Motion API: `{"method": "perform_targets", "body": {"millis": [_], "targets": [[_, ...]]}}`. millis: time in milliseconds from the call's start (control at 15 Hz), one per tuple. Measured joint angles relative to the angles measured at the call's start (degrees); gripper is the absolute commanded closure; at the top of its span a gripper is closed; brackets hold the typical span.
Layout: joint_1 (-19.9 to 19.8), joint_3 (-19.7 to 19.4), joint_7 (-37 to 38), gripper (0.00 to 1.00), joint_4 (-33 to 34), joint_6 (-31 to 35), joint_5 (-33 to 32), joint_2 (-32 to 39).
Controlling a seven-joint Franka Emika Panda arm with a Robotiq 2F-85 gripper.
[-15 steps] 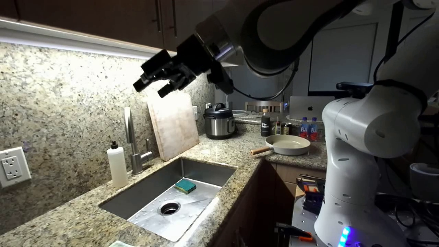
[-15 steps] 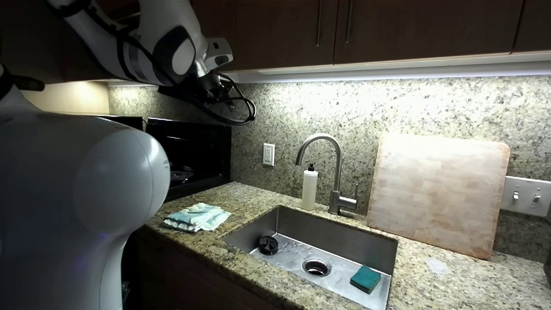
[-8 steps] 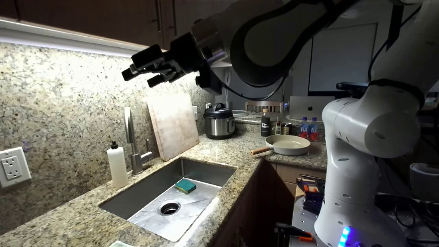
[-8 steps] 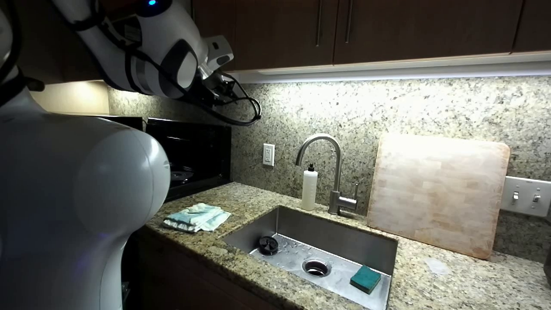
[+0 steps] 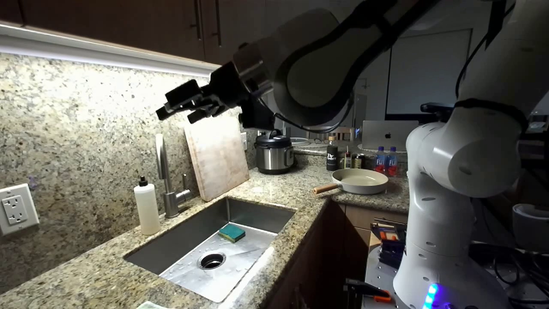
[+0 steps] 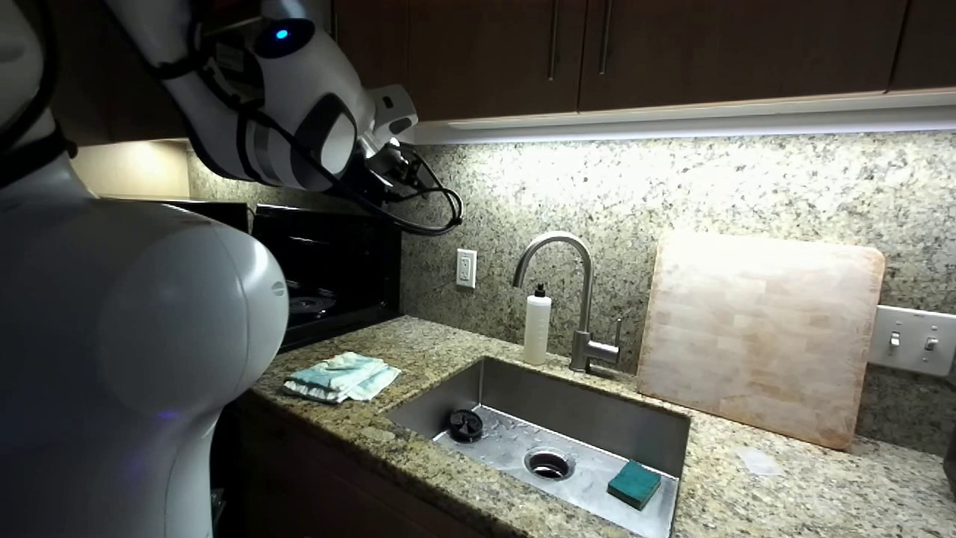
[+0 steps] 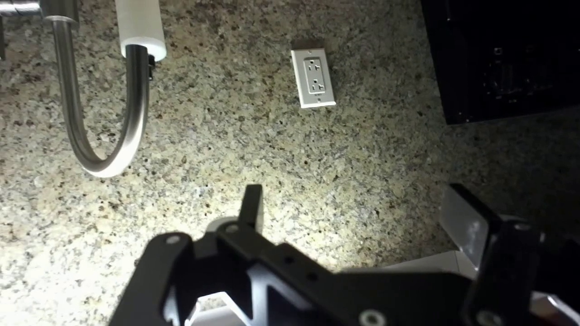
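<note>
In an exterior view, the gripper (image 5: 178,114) hangs in the air facing the wall (image 5: 85,128), its two fingers (image 5: 164,113) spread apart. It shows above the faucet (image 5: 171,204) here, well apart from it. A bottle (image 5: 147,209) stands upright just beside the faucet, between the sink (image 5: 261,214) and the wall. In the sink a sponge (image 5: 232,232) lies green side up, near the drain (image 5: 211,260). A board (image 5: 219,159) leans against the wall; farther along the surface (image 5: 287,189) stand a cooker (image 5: 274,159) and a pan (image 5: 362,183).

In an exterior view, the arm (image 6: 314,82) is high, and its gripper is dark and partly hidden by cables (image 6: 457,219), so the fingers cannot be made out. A folded towel (image 6: 343,376) lies on the surface beside the sink; a round black piece (image 6: 465,425) rests in the sink at the end away from the sponge.

In the wrist view, where the scene stands upside down, the fingers are wide apart, the wall showing between them. The outlet (image 7: 313,78) is at upper middle, the faucet and bottle at upper left, a dark appliance (image 7: 503,63) at upper right.
</note>
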Motion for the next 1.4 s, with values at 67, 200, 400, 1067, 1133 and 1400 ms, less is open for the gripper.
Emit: {"method": "perform_targets", "body": {"millis": [67,200,400,1067,1133,1400], "targets": [[-1.7,0.8,0.0,0.00,0.4,0.5,0.0,1.5],[-5.4,2.4,0.0,0.00,2.8,0.0,0.0,3.0],[-11.5,6.1,0.0,0.00,6.6,-0.3,0.0,4.6],[-34.3,24.5,0.6,0.00,10.2,-0.4,0.0,9.8],[-36.8,26.7,0.9,0.00,10.8,-0.4,0.0,10.0],[-47.3,37.0,2.1,0.00,12.2,-0.4,0.2,10.9]]}}
